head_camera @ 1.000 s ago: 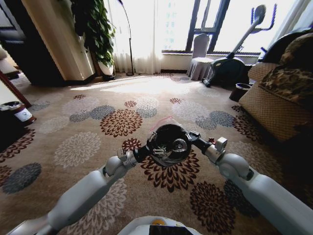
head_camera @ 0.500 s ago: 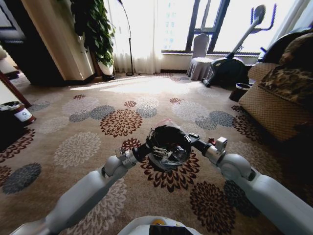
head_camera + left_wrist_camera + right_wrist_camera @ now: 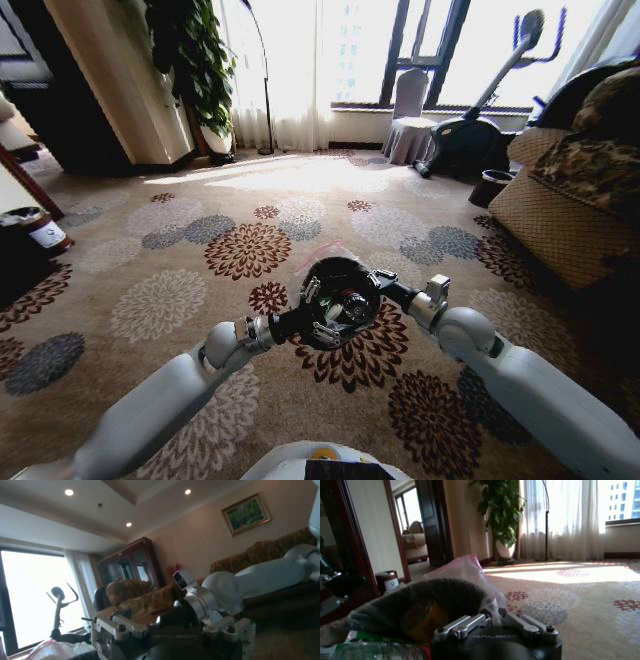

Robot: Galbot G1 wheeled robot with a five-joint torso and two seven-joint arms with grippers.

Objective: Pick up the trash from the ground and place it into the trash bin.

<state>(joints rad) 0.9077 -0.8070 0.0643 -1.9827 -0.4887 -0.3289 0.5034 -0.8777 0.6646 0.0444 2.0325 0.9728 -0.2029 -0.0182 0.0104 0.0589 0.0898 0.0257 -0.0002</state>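
Trash bin (image 3: 338,297) sits clamped in right gripper (image 3: 378,283) above flowered carpet (image 3: 180,290).

Arms: smooth light-grey shells, silver metal wrist rings, black end sections. Left gripper (image 3: 318,322) and right gripper (image 3: 368,284): black bodies, silver screwed brackets, "GALBOT" lettering on the housing.

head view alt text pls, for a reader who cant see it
Both robot arms reach forward, and the right tool holds the trash bin, a small black bucket with a pinkish bag liner, above a flower-patterned carpet. Litter lies inside the bin. A potted plant, bright windows and an exercise bike stand behind.
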